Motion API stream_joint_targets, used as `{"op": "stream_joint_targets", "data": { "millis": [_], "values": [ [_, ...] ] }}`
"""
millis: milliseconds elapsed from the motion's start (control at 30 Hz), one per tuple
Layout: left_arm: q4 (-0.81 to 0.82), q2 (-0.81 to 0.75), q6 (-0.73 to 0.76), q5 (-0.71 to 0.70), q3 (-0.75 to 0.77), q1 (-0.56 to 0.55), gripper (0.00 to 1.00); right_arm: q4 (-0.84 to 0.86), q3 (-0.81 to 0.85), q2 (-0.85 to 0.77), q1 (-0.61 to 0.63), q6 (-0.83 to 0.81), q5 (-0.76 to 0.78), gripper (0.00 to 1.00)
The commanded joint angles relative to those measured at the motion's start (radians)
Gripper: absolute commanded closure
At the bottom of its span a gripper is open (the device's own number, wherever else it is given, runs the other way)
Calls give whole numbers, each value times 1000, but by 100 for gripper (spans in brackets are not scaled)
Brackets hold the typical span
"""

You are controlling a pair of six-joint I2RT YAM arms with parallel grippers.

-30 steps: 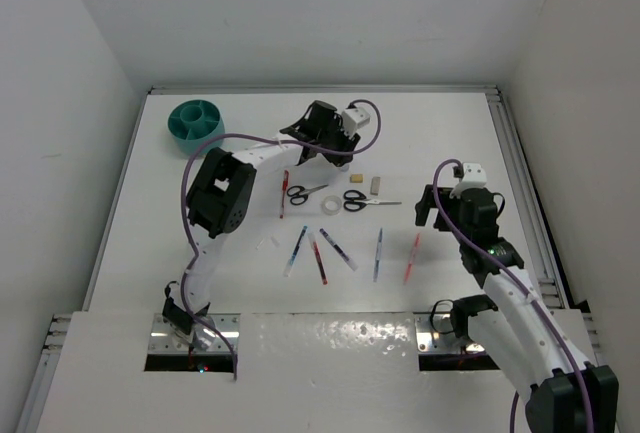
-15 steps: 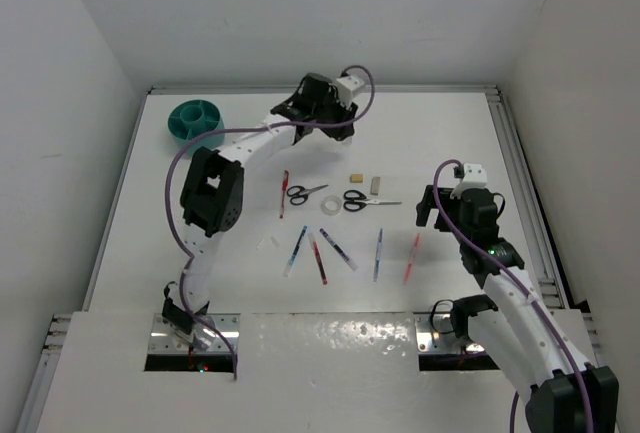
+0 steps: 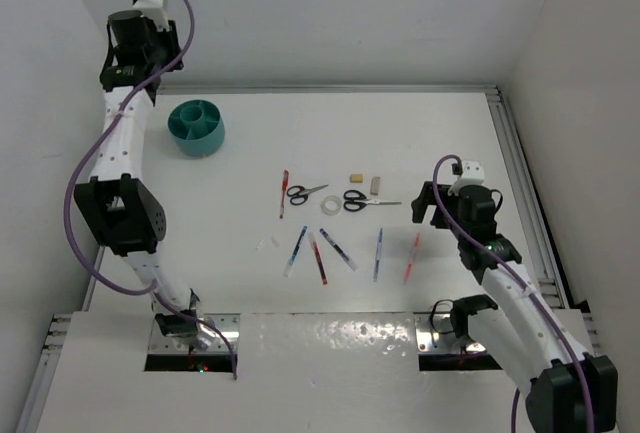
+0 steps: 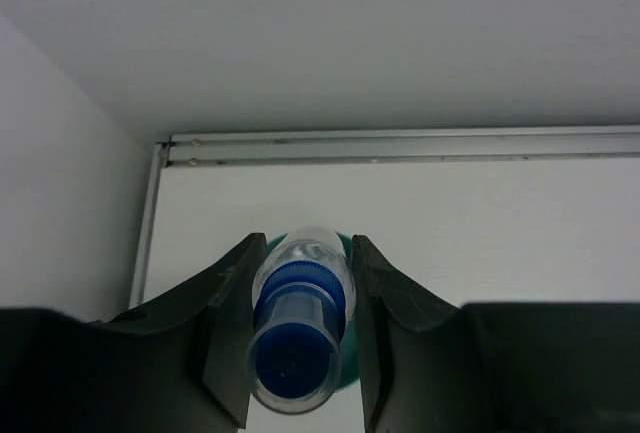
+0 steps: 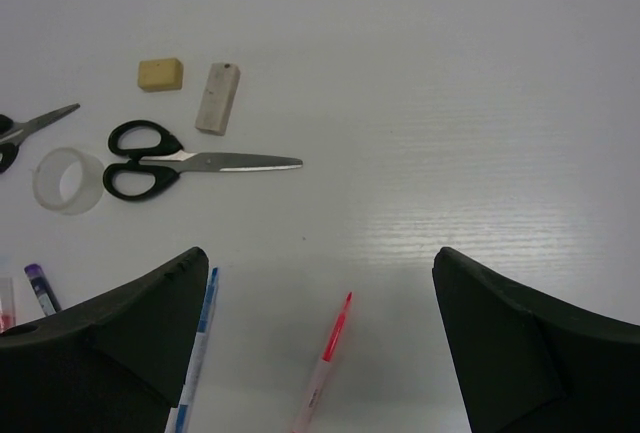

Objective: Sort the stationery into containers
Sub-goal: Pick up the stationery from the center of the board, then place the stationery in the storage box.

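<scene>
My left gripper [image 4: 305,245] is shut on the small blue-capped bottle [image 4: 298,328], cap toward the camera. It hangs high at the back left [image 3: 132,61], above the round teal organiser [image 3: 186,134], whose rim shows behind the bottle [image 4: 346,244]. My right gripper [image 5: 320,253] is open and empty [image 3: 432,205], above a red pen [image 5: 326,355] and next to a blue pen [image 5: 196,345]. Black-handled scissors [image 5: 180,161], the clear tape roll [image 5: 68,180], the beige eraser [image 5: 160,74] and a pale block [image 5: 217,98] lie beyond it.
More stationery lies mid-table: second scissors [image 3: 305,193], a red pen [image 3: 284,193], three pens [image 3: 318,253] and a small white piece [image 3: 266,243]. White walls close the table at the back and both sides, with a metal rail [image 3: 525,193] along the right edge.
My left arm has swung from the middle back of the table to the far back left and risen above the organiser. The right arm has not moved.
</scene>
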Motion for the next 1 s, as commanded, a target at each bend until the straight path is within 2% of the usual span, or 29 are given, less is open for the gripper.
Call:
{"op": "stream_joint_targets", "data": {
  "millis": [0, 200, 300, 467, 967],
  "values": [
    [-31, 23, 37, 7, -7, 25, 100, 62, 58, 30, 8, 25, -32, 9],
    [-48, 80, 50, 36, 1, 71, 100, 50, 82, 50, 8, 33, -45, 10],
    [2, 64, 54, 84, -96, 79, 100, 43, 70, 27, 8, 44, -32, 10],
    [87, 58, 65, 113, -177, 82, 100, 33, 52, -2, 8, 56, -20, 10],
    [134, 149, 82, 46, -181, 91, 100, -31, 67, -39, 10, 57, 11, 10]
  ]
}}
